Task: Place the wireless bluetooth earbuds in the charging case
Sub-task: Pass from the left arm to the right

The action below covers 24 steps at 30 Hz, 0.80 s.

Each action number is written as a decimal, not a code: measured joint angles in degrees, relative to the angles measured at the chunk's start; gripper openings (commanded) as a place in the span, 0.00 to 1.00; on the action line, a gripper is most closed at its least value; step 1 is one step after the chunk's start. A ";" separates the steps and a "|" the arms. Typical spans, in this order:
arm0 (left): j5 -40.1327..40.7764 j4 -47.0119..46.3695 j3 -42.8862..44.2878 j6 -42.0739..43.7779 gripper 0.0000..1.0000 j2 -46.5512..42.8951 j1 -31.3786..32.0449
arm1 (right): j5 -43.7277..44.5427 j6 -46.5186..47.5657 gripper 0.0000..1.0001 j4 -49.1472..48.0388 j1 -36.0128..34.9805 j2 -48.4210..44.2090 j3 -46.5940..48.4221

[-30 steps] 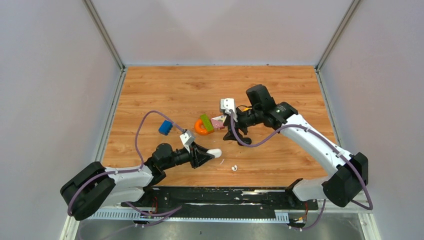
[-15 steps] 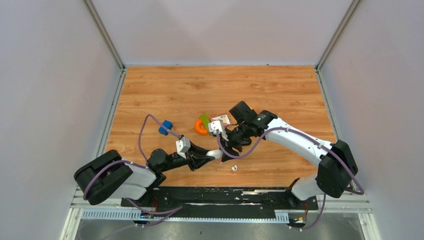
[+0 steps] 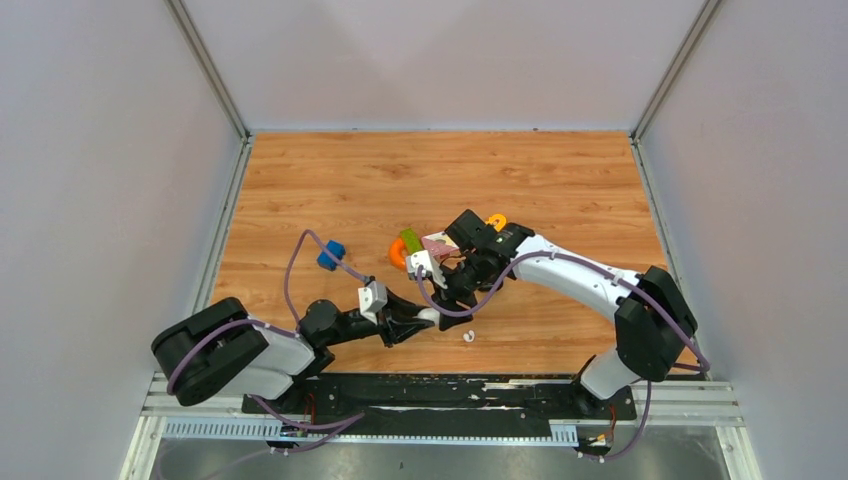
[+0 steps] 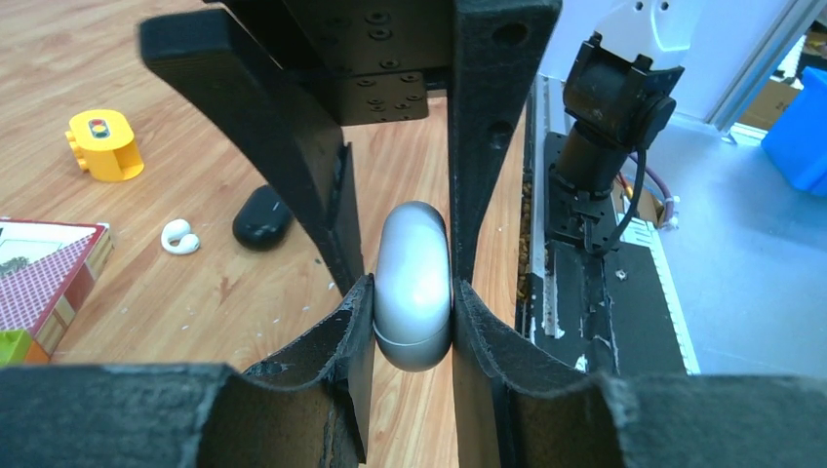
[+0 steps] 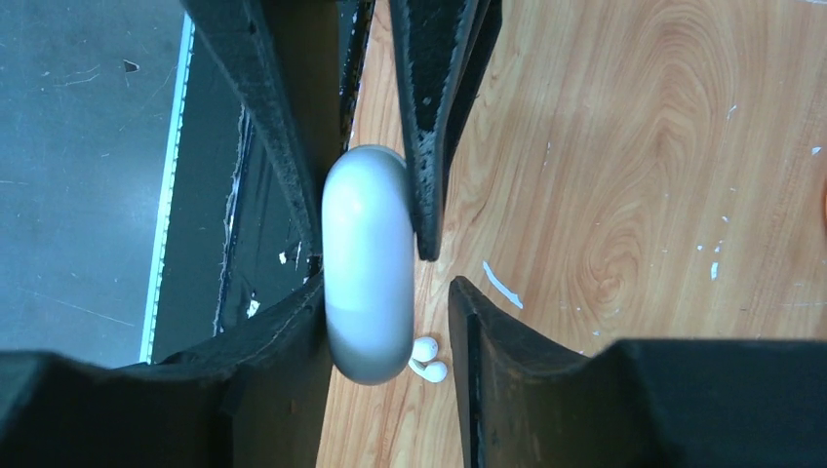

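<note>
– What is the setting?
– A wood-grain table (image 3: 560,180) boxed in by pale grey walls (image 3: 440,60), with metal posts (image 3: 208,70) at the far corners.
– And the case (image 4: 413,253)?
– It is near the front edge, clenched on its flat sides by the left gripper (image 4: 412,294). The right gripper (image 5: 388,292) straddles it from about 2 o'clock. One pad touches and the other stands off, so it has no grasp.
– The earbuds?
– From above, the white buds (image 3: 467,336) read as one speck at 4 o'clock of the case. The right wrist shows two, touching, on the table. The left wrist shows the white buds (image 4: 179,236) beside a black oval (image 4: 261,214), and a yellow block (image 4: 102,144).
– Any writing?
– The checked box (image 4: 44,273) has print too small to read.
</note>
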State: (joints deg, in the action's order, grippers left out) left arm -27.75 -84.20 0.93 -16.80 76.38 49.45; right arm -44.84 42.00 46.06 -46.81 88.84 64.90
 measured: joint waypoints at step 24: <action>5.81 6.38 1.42 3.82 0.51 -1.03 2.56 | 3.02 -1.05 0.08 2.10 0.00 -1.86 2.54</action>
State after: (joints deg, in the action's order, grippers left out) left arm -21.93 -77.82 2.35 -12.97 75.35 52.01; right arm -41.82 40.95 48.16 -46.81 86.98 67.44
